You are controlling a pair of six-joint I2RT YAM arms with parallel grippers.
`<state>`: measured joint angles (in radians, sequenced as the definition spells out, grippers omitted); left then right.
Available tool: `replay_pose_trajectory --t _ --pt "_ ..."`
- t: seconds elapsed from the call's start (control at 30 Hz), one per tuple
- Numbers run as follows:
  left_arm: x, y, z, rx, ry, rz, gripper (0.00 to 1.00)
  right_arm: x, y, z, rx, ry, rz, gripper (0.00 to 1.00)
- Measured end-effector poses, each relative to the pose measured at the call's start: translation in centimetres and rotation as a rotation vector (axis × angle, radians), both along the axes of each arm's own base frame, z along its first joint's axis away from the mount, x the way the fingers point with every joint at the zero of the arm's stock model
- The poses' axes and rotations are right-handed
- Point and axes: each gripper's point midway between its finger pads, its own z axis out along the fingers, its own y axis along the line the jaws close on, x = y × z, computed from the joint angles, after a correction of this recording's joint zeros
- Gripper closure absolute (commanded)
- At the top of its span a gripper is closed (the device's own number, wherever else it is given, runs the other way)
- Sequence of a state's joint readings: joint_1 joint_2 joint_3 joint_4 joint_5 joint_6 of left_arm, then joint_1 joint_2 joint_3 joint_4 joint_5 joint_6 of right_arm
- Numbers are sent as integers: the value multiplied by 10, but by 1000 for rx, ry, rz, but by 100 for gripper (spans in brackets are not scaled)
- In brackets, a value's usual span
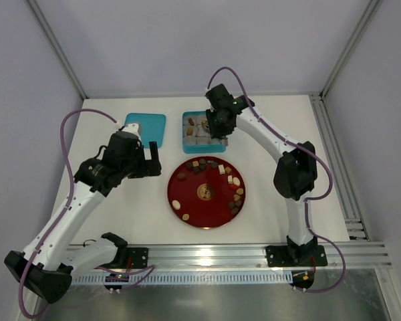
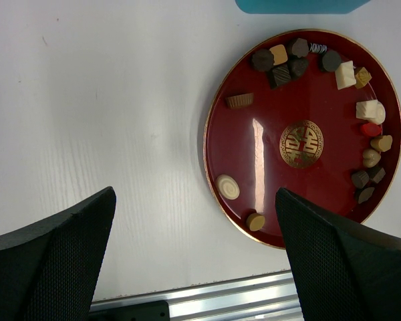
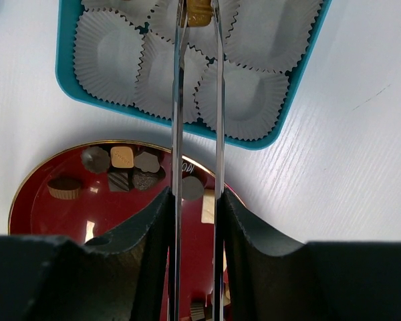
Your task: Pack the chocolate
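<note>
Here, nearest the arm bases: a ribbed aluminium rail (image 2: 220, 297) along the edge of the white, matte worktop (image 2: 87, 100). The left pincer (image 2: 194, 194) hangs above the worktop just left of the plate, released, its black, finely textured fingers (image 2: 67, 261) spread wide with nothing between them. Their lower parts are cut off by the frame. Next out is a round, glossy red plate (image 2: 321, 93) with a thin gold rim and a gold emblem (image 2: 302, 143) at centre. The chocolate (image 2: 281, 73) lies loose around the plate's far and right margins: dark brown, light brown and cream-white pieces, square, round and oval, some striped or ridged. One cream disc and one tan round piece sit apart near the near edge. The plate's lower right edge is hidden by a finger in the left wrist view. Beyond the plate, the right pincer (image 3: 196, 194) is clenched on thin, polished metal tweezers (image 3: 176, 120). Their tips pinch a light brown piece (image 3: 199, 12) over a teal tray (image 3: 63, 60); the top of that piece is cropped. The tray has rounded corners and is packed with white crinkled paper cups (image 3: 107, 57), the near ones empty. In the top view a few far cups hold brownish pieces, too small to tell shape, and the right arm hides part of the tray. A flat teal square (image 1: 147, 127) lies left of the tray, apart from it.
</note>
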<state>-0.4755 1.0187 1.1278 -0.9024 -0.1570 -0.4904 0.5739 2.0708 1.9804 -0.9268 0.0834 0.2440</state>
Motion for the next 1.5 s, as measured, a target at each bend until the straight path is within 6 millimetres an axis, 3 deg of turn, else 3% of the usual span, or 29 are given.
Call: replay_pose_trajectory --t 0.43,0.67,0.8,1.0,1.17,1.33,1.5 --pt "0 0 0 0 0 0 0 0 0 1 -1 -3 2 58" --pt "0 0 0 0 0 0 0 4 2 14 8 -30 -1 58" --pt "0 0 0 0 0 0 0 -4 -1 23 10 -35 2 58" --pt "0 0 0 -1 0 1 0 -49 -10 57 32 -71 29 58" --pt "0 0 0 -2 0 1 0 -108 -4 76 53 -98 102 58" --pt "0 0 0 -3 0 2 0 -156 14 64 42 -63 204 58" --pt "0 0 0 -3 1 2 0 -183 25 42 9 -9 291 57"
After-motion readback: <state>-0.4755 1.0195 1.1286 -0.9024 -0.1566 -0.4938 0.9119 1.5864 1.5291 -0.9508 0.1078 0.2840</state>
